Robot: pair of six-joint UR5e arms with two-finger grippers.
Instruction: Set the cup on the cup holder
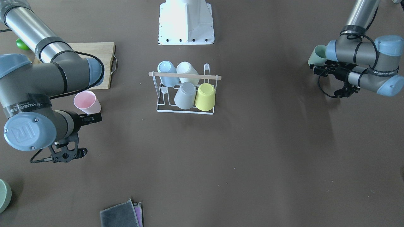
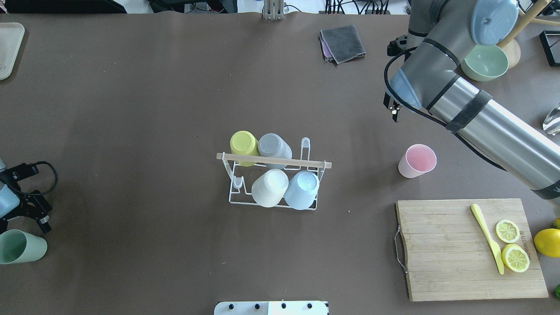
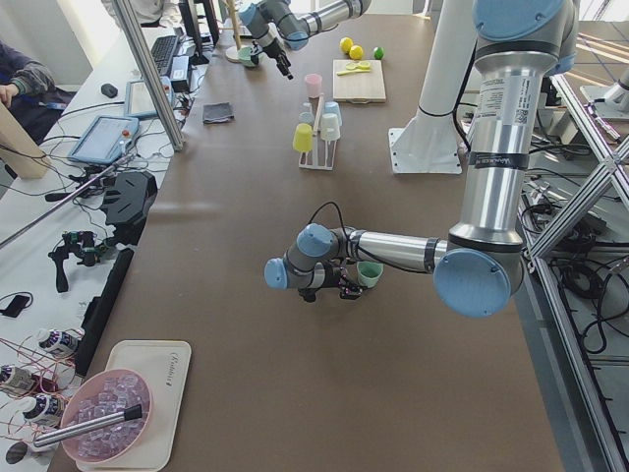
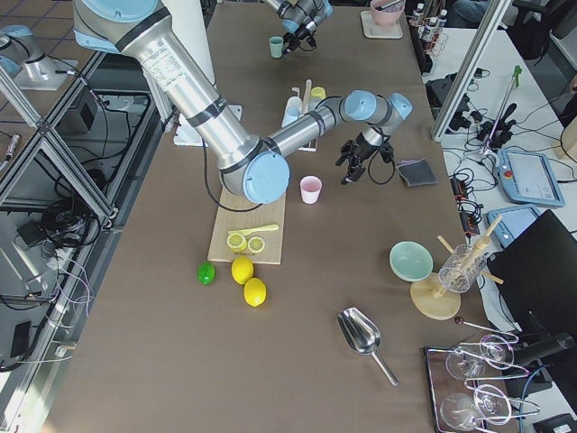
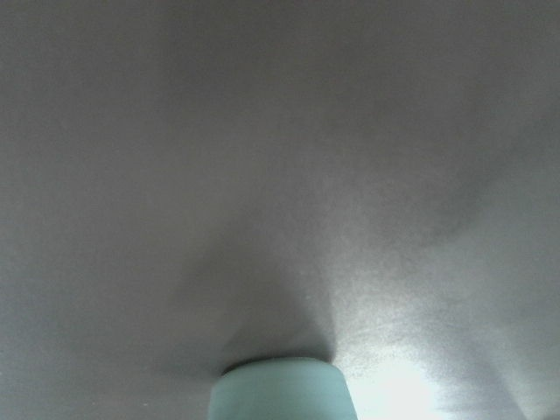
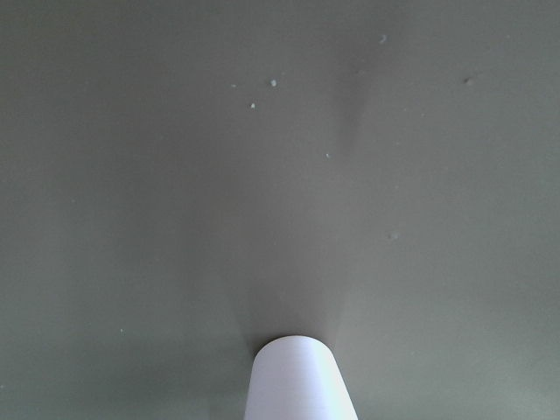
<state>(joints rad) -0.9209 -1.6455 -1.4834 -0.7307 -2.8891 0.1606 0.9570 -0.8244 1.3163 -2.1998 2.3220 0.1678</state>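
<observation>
Left gripper (image 2: 40, 218), right gripper (image 2: 393, 111): both open and empty; cup holder (image 2: 273, 160) holds four cups (image 2: 269, 188), two off.

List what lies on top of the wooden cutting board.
On the cutting board lie a yellow knife and two lemon slices. Whatever is beneath the board is covered.

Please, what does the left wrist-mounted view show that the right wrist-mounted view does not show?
Only the left wrist view: the green cup, cut off by the bottom edge. Only the right wrist view: the pink cup, which looks almost white there, and a few pale specks on the surface. Both: the bare brown table filling the rest, with one cup at bottom centre.
</observation>
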